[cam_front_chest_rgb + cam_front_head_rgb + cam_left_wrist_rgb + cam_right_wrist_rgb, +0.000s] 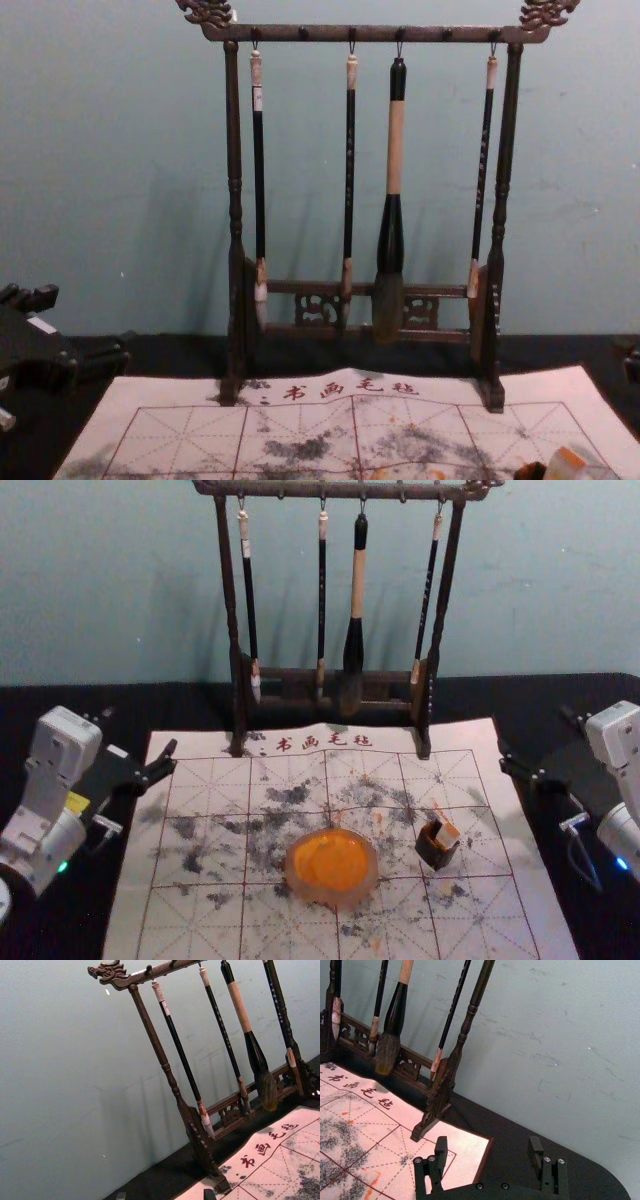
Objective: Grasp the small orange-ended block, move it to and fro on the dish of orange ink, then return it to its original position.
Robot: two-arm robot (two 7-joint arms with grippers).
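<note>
The small block (447, 834) is sitting in a little dark holder (435, 852) on the right side of the mat (215, 925). It is leaning at a tilt, with its pale upper part poking out above the rim and orange colour showing on it. To its left, apart from the holder, the round dish (334, 899) is lying on the mat, holding orange ink (330, 860).

The left gripper (140, 729) is hanging near the mat's far left corner, its jaws standing apart and holding nothing. The right gripper (535, 737) is hanging near the far right corner, and its jaws are also standing well apart, released, with nothing between them. Both are keeping clear of the block and the dish.

The mat is spreading over the black worktop (190, 706), its printed grid carrying grey smudges and a few orange marks. Red characters are running along its far edge. Behind them, a dark wooden rack (229, 600) is standing upright with its feet on the mat, and three thin brushes and one thick brush (356, 600) are hanging from it before the pale wall (120, 580).
</note>
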